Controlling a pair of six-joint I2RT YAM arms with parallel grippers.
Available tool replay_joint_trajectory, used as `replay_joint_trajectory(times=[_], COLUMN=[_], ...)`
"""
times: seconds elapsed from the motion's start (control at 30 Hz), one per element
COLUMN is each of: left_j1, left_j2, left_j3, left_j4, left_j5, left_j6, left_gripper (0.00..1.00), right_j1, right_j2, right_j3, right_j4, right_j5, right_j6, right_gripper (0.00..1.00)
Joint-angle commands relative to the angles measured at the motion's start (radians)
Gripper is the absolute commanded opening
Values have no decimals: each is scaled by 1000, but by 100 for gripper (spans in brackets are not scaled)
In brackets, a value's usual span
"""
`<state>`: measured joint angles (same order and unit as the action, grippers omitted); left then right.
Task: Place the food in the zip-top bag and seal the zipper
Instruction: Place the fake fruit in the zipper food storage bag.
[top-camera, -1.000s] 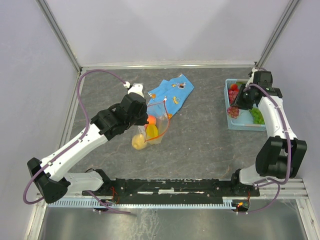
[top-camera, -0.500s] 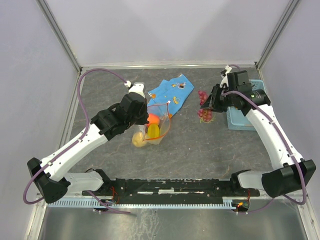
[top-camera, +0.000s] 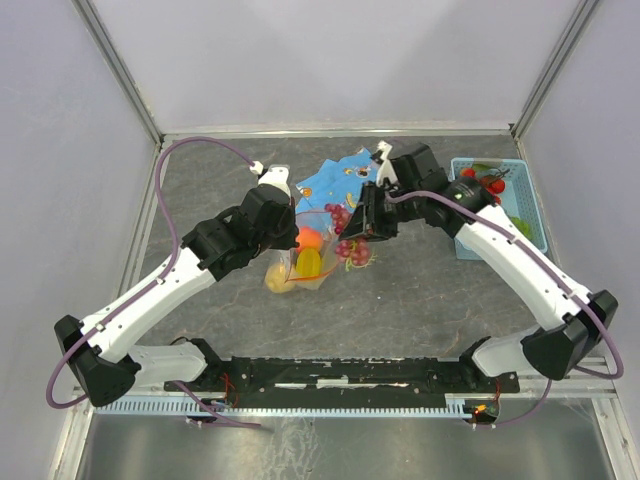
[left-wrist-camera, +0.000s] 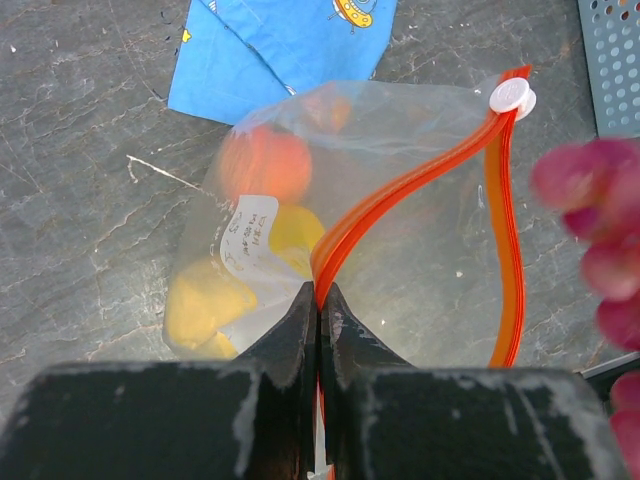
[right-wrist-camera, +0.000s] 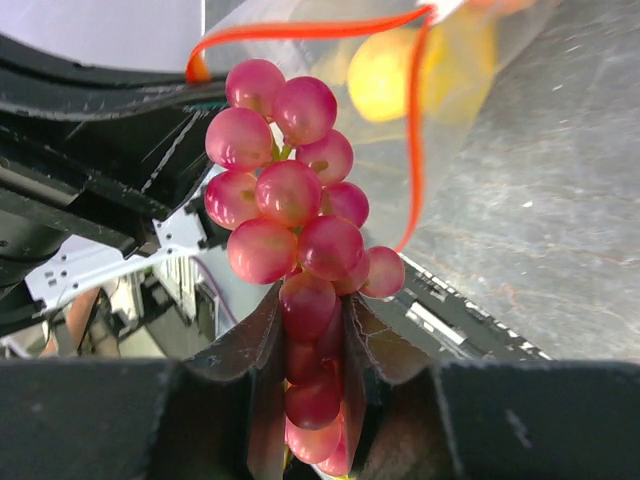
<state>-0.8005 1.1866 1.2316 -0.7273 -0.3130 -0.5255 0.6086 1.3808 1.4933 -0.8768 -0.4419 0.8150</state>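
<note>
The clear zip-top bag (top-camera: 305, 252) lies at the table's middle with its red-orange zipper (left-wrist-camera: 400, 190) gaping open. Inside it are an orange (left-wrist-camera: 263, 163) and two yellow fruits. My left gripper (left-wrist-camera: 318, 300) is shut on the zipper's near edge and holds the mouth up. My right gripper (right-wrist-camera: 312, 330) is shut on a bunch of purple grapes (right-wrist-camera: 290, 200) and holds it just beside the bag's mouth, as the top view (top-camera: 347, 238) shows. Red strawberries (top-camera: 488, 183) and green grapes (top-camera: 518, 226) lie in the basket.
A light-blue plastic basket (top-camera: 466, 245) stands at the right. A blue patterned cloth (top-camera: 340, 183) lies behind the bag, partly under my right arm. Walls close the far side and both flanks.
My right gripper lifted the purple grapes out of the basket and carried them left across the table to the bag's mouth. My left gripper kept hold of the zipper.
</note>
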Motion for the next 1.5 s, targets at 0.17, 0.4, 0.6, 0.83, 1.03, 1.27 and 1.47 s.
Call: replay_joint_trajectory(times=[0.17, 0.4, 0.6, 0.83, 1.03, 1.27, 1.47], left_j1=[0, 1, 0, 0, 0, 1, 0], left_j2=[9, 8, 6, -11, -21, -21, -16], left_j3=[34, 22, 14, 9, -20, -37, -50], left_j4=[58, 82, 99, 109, 124, 127, 112], left_j5=[-6, 15, 64, 109, 143, 127, 76], left_j6=[22, 8, -1, -14, -57, -76, -97], left_gripper=[3, 3, 3, 3, 3, 3, 3], right_j1=[127, 136, 132, 126, 128, 142, 183], right_j2=[122, 178, 242, 292, 307, 385, 431], right_j3=[90, 90, 145, 150, 102, 136, 171], right_j4=[34, 15, 44, 172, 219, 248, 224], right_j5=[-114, -52, 76, 223, 352, 316, 309], right_j6=[58, 64, 113, 179, 193, 171, 128], right_gripper=[7, 4, 4, 6, 9, 18, 29])
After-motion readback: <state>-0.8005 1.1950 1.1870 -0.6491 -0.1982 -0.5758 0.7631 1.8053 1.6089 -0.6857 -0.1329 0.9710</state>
